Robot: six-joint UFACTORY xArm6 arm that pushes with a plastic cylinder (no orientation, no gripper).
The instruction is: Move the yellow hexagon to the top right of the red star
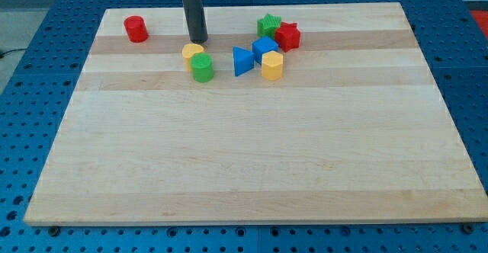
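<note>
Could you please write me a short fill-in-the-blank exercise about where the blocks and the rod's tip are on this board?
1. My tip stands just above the yellow ____ block, far from the yellow hexagon.
2. The green cylinder touches that flat yellow block on its ____ side in the view.
3. The green star sits directly to the view's ____ of the red star.
4. The red cylinder stands alone near the board's top ____ corner.

Missing words: heart-shaped; bottom; left; left
</note>
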